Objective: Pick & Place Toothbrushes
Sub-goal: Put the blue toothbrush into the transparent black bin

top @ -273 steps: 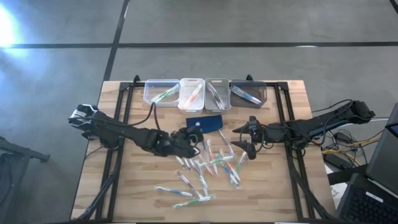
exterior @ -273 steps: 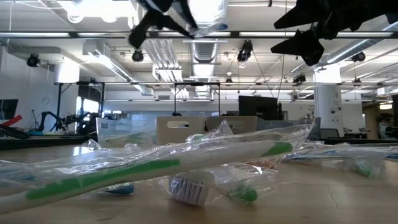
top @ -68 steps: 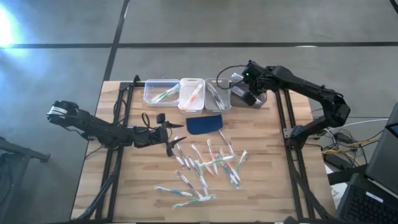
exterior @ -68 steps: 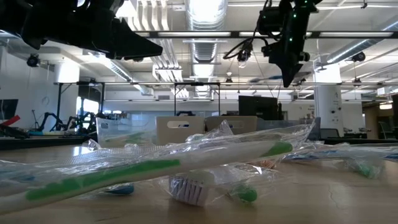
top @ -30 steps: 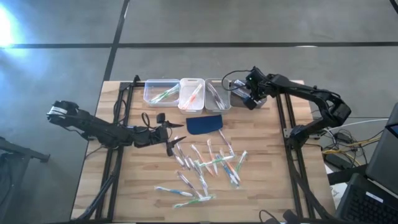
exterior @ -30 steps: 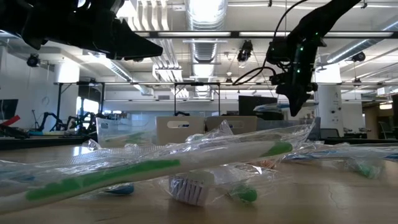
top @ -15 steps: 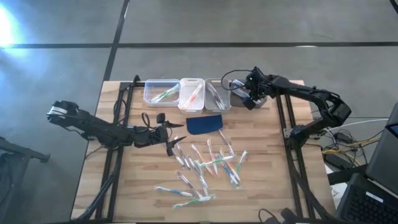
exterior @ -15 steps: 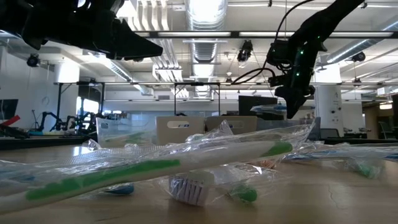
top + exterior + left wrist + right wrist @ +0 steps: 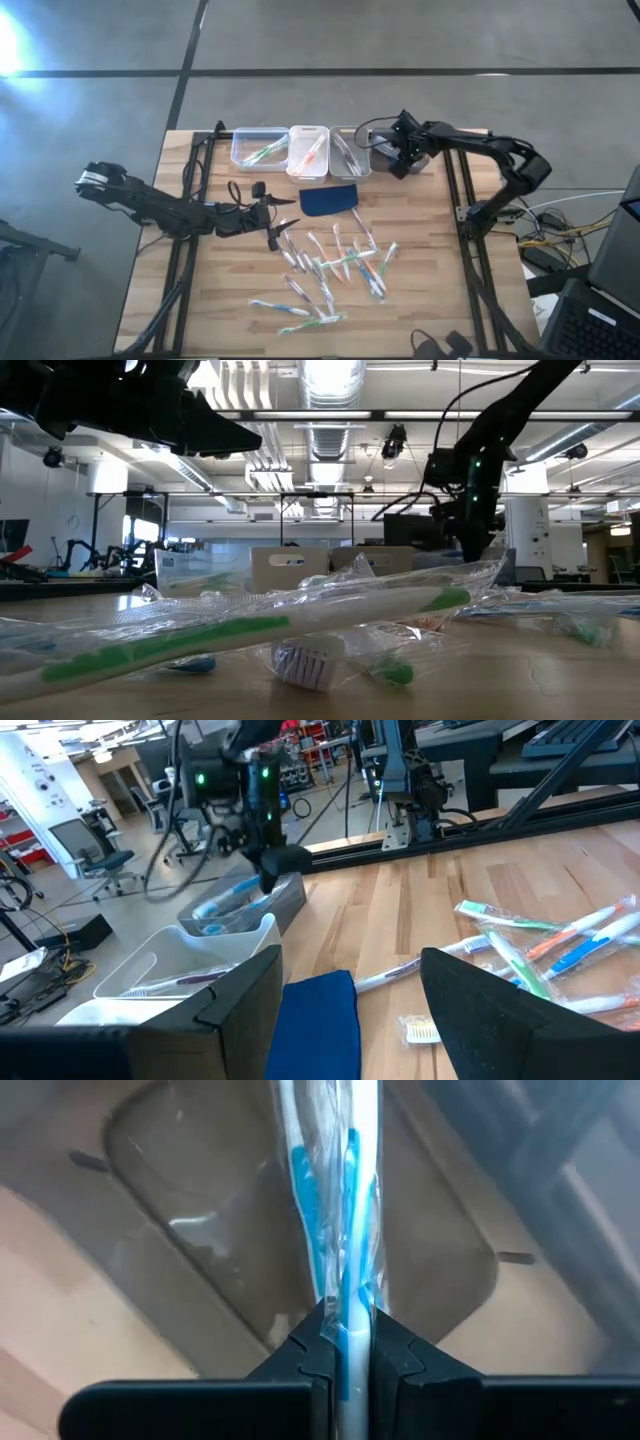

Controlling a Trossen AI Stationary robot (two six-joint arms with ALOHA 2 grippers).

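Observation:
Several wrapped toothbrushes lie loose on the wooden table, near the middle and front. A dark blue pad lies behind them. A row of clear bins stands at the far edge, each with toothbrushes inside. My right gripper is over the rightmost bin, shut on a blue toothbrush in clear wrap. My left gripper hovers open above the table, left of the pad, with nothing between its fingers. My right gripper pinches the wrapped blue toothbrush between its two fingers, near one end of the handle. The rest of the brush reaches out past the fingertips over the bin's floor. Whether its far end touches the bin I cannot tell.
Three more bins stand left of the rightmost one. A green toothbrush in crinkled wrap lies right in front of the low camera. Black frame rails run along both sides of the table.
My right gripper has gone down toward the rightmost bin and slightly toward the table's left, now shut on the blue toothbrush.

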